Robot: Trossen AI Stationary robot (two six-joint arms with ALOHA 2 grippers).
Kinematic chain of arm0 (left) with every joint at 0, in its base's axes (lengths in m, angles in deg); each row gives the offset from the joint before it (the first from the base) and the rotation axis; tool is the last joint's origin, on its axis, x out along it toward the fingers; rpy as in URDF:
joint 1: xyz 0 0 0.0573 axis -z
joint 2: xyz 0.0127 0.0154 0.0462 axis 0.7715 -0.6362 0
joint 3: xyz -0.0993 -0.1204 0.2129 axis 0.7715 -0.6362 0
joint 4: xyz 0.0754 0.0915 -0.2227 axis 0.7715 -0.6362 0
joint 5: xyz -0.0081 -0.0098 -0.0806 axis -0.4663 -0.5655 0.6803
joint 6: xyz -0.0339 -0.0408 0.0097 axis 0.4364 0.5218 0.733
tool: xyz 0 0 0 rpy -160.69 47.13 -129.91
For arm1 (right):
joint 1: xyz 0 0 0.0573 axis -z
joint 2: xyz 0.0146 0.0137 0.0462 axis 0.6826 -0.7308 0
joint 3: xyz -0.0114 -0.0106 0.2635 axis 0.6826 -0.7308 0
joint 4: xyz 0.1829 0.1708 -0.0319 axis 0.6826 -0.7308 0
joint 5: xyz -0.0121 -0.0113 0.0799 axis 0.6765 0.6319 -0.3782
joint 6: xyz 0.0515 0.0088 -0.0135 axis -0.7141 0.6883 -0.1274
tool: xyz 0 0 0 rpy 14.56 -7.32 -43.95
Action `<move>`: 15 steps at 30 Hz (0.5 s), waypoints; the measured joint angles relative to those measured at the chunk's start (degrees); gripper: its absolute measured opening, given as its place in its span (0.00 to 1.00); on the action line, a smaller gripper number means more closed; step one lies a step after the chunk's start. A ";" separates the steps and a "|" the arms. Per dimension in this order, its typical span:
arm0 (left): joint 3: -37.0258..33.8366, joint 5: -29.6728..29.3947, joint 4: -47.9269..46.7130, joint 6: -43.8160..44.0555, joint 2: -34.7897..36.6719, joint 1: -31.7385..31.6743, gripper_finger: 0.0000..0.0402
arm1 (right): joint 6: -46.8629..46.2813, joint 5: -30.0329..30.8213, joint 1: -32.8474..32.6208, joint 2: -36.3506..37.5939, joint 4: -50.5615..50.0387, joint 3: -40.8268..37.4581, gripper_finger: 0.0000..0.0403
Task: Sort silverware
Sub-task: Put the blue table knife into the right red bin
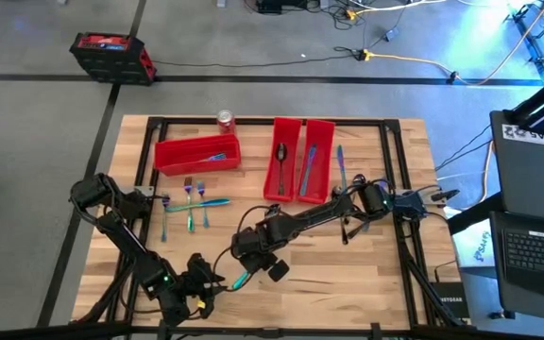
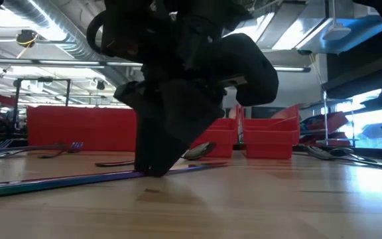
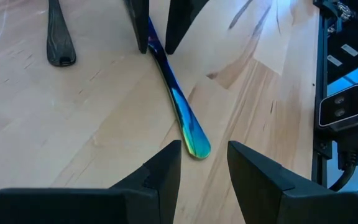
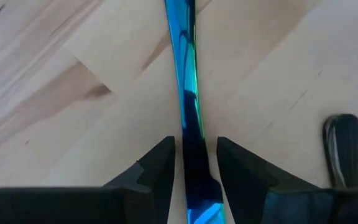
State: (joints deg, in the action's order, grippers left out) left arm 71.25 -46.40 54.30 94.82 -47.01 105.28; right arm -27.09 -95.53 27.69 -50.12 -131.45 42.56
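The right tool [image 1: 245,276] is reaching down near the worktop's [image 1: 366,274] front edge, its fingers [image 4: 160,168] closing on an iridescent knife [image 4: 188,81] that is lying flat on the wood. The left tool [image 3: 201,168] is hovering just beside the knife's free end, near the front edge, its jaws standing apart and holding nothing. Bare wood is lying open around both tools. More silverware [image 1: 189,200] is lying loose toward the left edge, and more by the right edge. Three red bins [image 1: 196,153] are sitting along the back, a can [image 1: 225,119] at the back edge. The wrist views are showing a dark handle [image 3: 58,37] lying near the knife.
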 joint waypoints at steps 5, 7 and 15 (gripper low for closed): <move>0.00 0.00 -0.01 0.15 -0.02 -0.02 0.30 | 0.03 0.06 -0.09 -0.39 -0.17 0.07 0.26; 0.00 0.00 -0.02 0.51 -0.02 0.00 0.30 | 0.04 0.58 -0.14 -0.41 -0.28 0.05 0.25; 0.00 -0.01 -0.05 0.88 -0.04 -0.01 0.30 | 0.02 0.87 -0.15 -0.54 -0.65 -0.05 0.11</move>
State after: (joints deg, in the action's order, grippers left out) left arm 71.25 -46.42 54.25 95.71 -47.05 105.26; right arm -27.07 -94.66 27.54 -50.66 -132.10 42.51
